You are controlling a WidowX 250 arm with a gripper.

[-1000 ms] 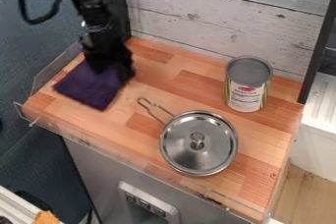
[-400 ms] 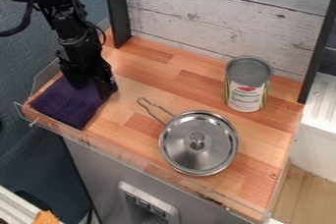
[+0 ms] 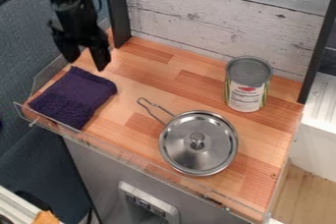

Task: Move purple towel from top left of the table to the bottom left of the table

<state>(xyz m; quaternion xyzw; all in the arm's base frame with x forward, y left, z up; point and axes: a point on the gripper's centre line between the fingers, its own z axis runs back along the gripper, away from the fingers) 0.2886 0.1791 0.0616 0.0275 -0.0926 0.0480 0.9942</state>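
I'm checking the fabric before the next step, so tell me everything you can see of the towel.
The towel is dark purple, with a nubby pile like terry cloth. It looks folded into a rough rectangle, lying flat at a slant at the table's left front. The gripper hangs open above its far edge, not holding it.

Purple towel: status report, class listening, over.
Black two-finger gripper: open, empty. Purple cloth towel: lying front left on wooden table. Round lidded steel pan: right of it, apart, seemingly not blocking.
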